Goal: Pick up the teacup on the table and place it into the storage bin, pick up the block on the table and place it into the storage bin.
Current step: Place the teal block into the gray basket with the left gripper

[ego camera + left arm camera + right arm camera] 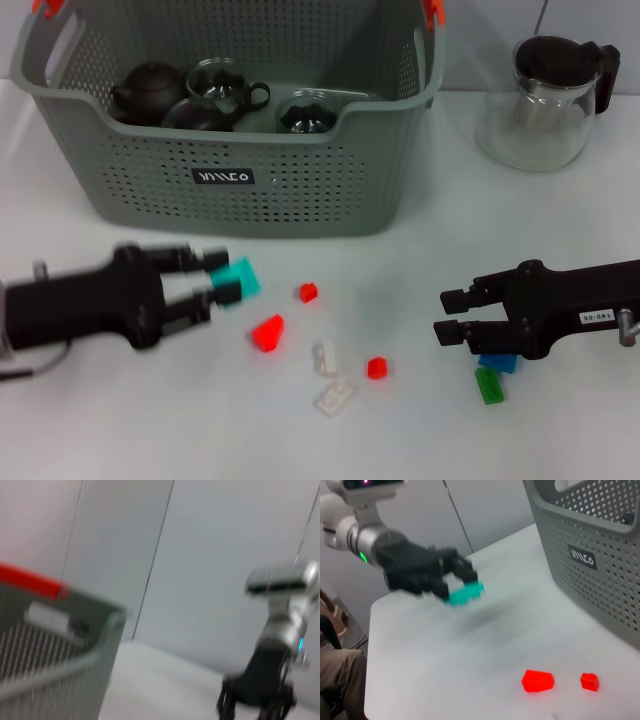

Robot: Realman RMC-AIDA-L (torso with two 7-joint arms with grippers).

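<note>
Between left hand [222, 276] fingers: teal block [240, 279]

lab, white table [560, 230] (plain panelled walls)

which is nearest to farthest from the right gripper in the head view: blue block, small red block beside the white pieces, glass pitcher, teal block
From the right gripper:
1. Blue block, just under that arm.
2. Small red block, toward the table's middle.
3. Teal block, across the table, held in the left gripper.

The glass pitcher, back right, is too close to call against the teal block.
</note>
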